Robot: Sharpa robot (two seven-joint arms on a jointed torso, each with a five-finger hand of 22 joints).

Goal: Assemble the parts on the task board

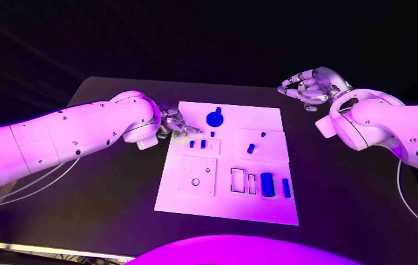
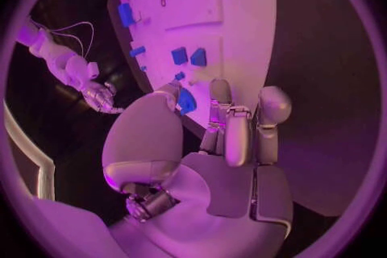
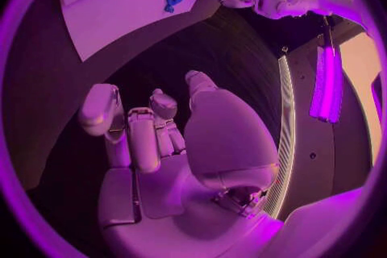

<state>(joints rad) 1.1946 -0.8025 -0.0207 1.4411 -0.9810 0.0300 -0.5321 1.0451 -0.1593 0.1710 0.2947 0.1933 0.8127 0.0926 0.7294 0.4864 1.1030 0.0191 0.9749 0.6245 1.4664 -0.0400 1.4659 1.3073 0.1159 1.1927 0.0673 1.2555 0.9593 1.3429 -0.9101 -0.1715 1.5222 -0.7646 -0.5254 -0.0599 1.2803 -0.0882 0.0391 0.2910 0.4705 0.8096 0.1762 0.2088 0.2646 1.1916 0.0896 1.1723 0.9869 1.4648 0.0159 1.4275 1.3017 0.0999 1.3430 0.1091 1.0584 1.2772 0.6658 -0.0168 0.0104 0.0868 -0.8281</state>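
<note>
Lab: black table (image 1: 113, 180), white task board (image 1: 228, 207)

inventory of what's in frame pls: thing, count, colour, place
task board: one, white, middle of the table.
table: one, black, under the board.
round part: one, blue, at the board's far edge, beside the left hand.
small parts: several, blue, scattered over the board's far half; exact count hard to tell.
long parts: two, blue, side by side in the near right area.
left hand: one, silver, over the board's far left edge, holding nothing visible.
right hand: one, silver, fingers curled, off the board over the table.
</note>
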